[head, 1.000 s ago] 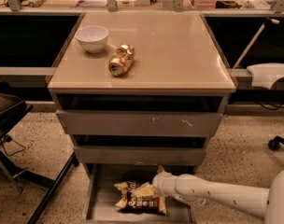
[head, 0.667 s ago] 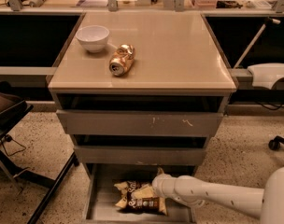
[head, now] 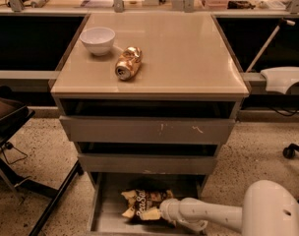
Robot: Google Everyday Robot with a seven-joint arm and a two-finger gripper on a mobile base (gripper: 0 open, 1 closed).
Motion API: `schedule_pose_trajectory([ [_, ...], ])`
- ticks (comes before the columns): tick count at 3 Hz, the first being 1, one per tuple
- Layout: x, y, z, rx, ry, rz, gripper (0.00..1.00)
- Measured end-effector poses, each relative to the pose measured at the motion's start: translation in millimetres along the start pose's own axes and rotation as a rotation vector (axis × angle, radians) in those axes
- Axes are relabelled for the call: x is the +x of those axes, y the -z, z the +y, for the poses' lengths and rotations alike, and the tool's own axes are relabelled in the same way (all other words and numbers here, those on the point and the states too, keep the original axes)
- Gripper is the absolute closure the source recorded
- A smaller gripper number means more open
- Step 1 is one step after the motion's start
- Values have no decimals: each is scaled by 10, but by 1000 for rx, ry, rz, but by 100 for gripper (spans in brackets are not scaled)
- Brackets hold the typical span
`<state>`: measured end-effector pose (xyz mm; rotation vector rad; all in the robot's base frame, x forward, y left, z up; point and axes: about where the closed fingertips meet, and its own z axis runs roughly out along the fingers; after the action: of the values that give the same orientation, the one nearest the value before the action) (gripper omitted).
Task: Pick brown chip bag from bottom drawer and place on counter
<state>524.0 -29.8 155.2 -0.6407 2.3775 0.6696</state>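
While your hand (head: 163,211) sits at 3 o'clock of the chip bag (head: 139,203) in the btm drawer (head: 104,215), you can't tell whether it's gripping.

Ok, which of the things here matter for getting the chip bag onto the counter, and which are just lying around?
For the job: brown chip bag, bottom drawer holding it, counter, gripper low in the drawer at the bag.
Just lying about: white bowl, crushed gold can, both on the counter.
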Motion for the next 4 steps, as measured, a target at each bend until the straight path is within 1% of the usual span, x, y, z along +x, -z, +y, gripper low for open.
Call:
schedule_pose_trajectory([
  [1, 345, -226, -63, 6, -41, 23, 0],
  [2, 345, -226, -63, 6, -41, 23, 0],
  [3, 345, -226, -63, 6, -41, 23, 19],
  [4, 344, -225, -62, 6, -41, 23, 42],
])
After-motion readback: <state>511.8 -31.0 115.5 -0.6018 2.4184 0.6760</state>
